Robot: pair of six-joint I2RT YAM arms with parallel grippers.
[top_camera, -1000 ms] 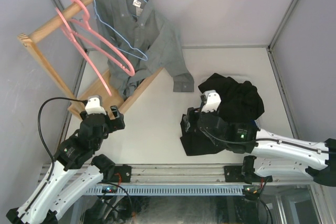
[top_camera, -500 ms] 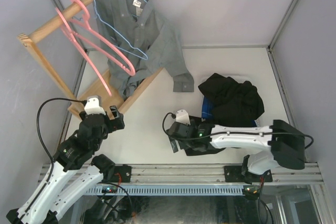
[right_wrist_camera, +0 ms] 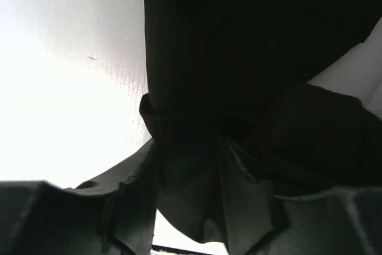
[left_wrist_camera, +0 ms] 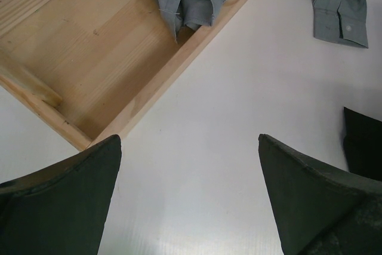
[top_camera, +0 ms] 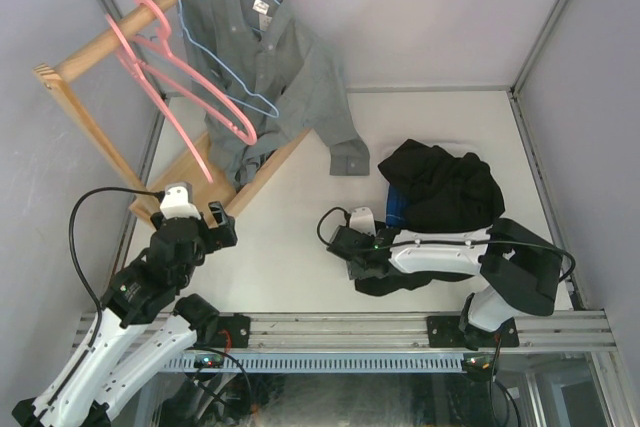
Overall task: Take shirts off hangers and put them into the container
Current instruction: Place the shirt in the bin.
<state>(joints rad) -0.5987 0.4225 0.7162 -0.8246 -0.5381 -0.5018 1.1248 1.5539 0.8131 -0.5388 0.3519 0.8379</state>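
From above, shows the grey shirt point(top_camera: 270, 57) hung on the wooden rack point(top_camera: 75, 97), one sleeve trailing onto the table point(top_camera: 290, 237), beside two bare pink hangers point(top_camera: 175, 97) and a light-blue wire hanger point(top_camera: 225, 72). Shows the black shirt point(top_camera: 445, 187) heaped over the container point(top_camera: 452, 144), part spilling onto the table in front, with a strip of blue plaid shirt point(top_camera: 395, 205) at its left edge. Places the left claw point(top_camera: 197, 213) near the rack's foot and the right claw point(top_camera: 348, 250) down at the spilled black cloth. From the left wrist, finds the left claw point(left_wrist_camera: 188, 207) spread wide and empty above bare table. From the right wrist, finds the right claw point(right_wrist_camera: 188, 195) pinched onto a fold of black shirt point(right_wrist_camera: 239, 58), cloth filling the gap.
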